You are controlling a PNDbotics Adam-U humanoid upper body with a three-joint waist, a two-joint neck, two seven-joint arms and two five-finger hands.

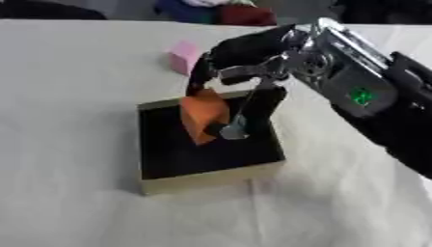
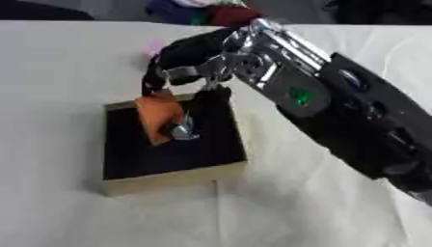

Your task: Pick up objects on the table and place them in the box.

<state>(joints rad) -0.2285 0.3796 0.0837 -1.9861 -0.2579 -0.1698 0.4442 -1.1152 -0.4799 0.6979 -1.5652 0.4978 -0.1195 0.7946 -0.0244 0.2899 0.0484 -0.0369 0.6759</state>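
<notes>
While pinched in right hand, orange block above box

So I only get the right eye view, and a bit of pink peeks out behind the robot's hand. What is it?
Observer: In the left eye view it is a whole pink block, lying on the white table.
Operator: Is it touching the box?
Observer: No. The left eye view shows bare table between them, and the pink block lies beyond the box's far rim.
Operator: Is the right hand on it?
Observer: No. From the left eye view a finger only passes in front of its edge. The hand's fingers curl round the orange block over the box.
</notes>
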